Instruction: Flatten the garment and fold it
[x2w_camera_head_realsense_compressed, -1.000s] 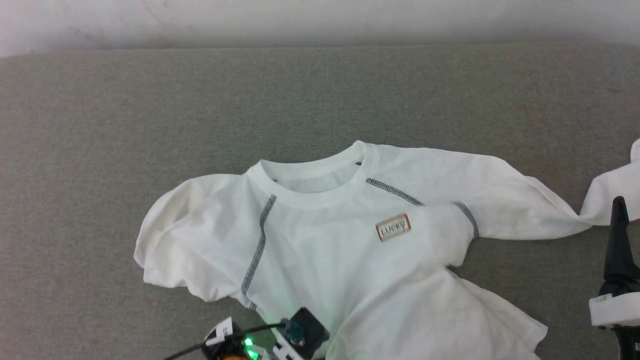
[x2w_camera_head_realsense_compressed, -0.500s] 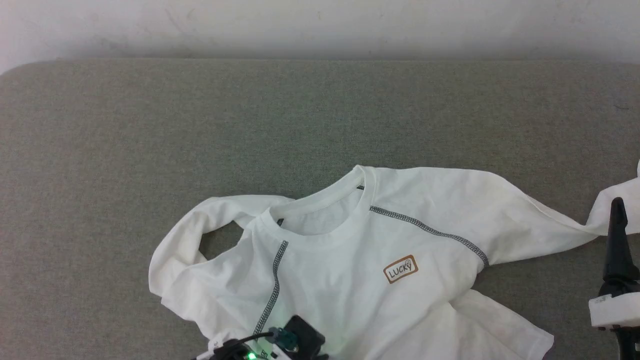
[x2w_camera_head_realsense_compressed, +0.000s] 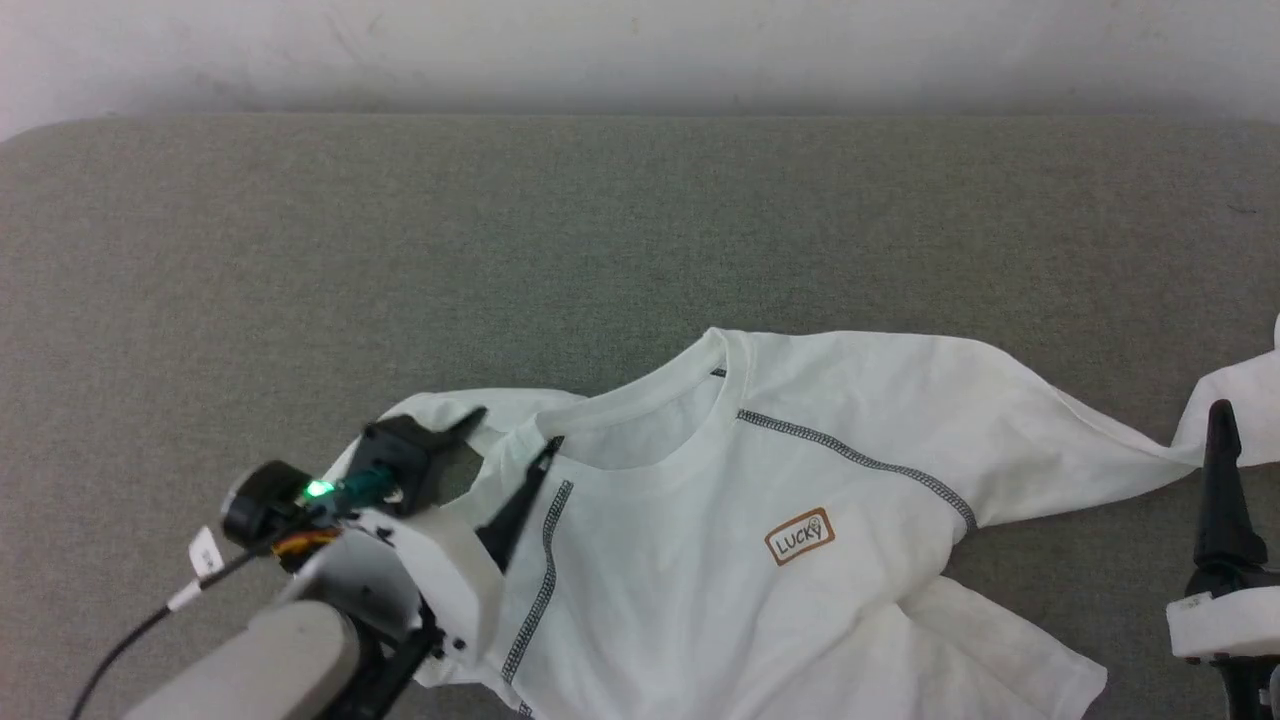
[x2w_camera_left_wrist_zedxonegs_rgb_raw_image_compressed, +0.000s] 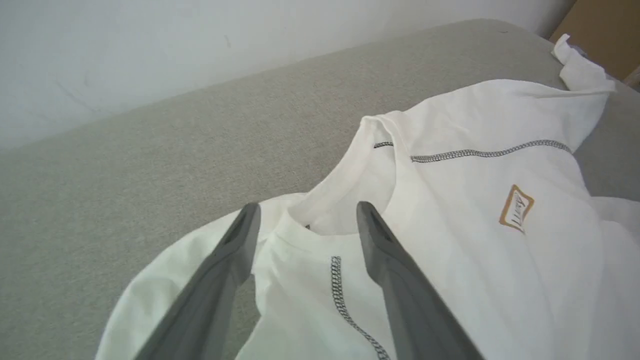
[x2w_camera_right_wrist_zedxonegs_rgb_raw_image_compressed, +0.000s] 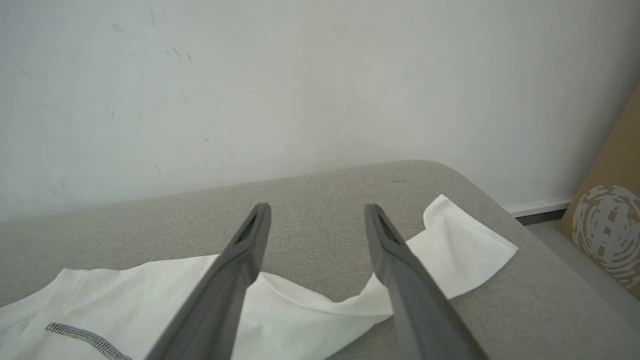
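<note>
Both jaws stand wide, empty: left gripper (x2w_camera_left_wrist_zedxonegs_rgb_raw_image_compressed: 307, 210) just left of the garment (x2w_camera_head_realsense_compressed: 700, 560) collar (x2w_camera_head_realsense_compressed: 640, 410), right gripper (x2w_camera_right_wrist_zedxonegs_rgb_raw_image_compressed: 315, 207) well right of it. Pinching the doubled sleeve (x2w_camera_left_wrist_zedxonegs_rgb_raw_image_compressed: 150, 285) could drag the collar askew.

We see the right gripper (x2w_camera_right_wrist_zedxonegs_rgb_raw_image_compressed: 317, 207) with its jaws standing wide apart and nothing between them, above a grey fabric-covered desk (x2w_camera_right_wrist_zedxonegs_rgb_raw_image_compressed: 325, 200) that ends against a white wall (x2w_camera_right_wrist_zedxonegs_rgb_raw_image_compressed: 300, 90). Across the desk lies the white garment (x2w_camera_right_wrist_zedxonegs_rgb_raw_image_compressed: 150, 295), a line of dark grey stitching (x2w_camera_right_wrist_zedxonegs_rgb_raw_image_compressed: 85, 337) at our lower left and its sleeve end (x2w_camera_right_wrist_zedxonegs_rgb_raw_image_compressed: 460, 255) lying crumpled near the desk's rounded corner. Past that corner we make out a strip of floor (x2w_camera_right_wrist_zedxonegs_rgb_raw_image_compressed: 557, 245) and a brown cardboard box (x2w_camera_right_wrist_zedxonegs_rgb_raw_image_compressed: 610, 220) bearing a pale round print.
</note>
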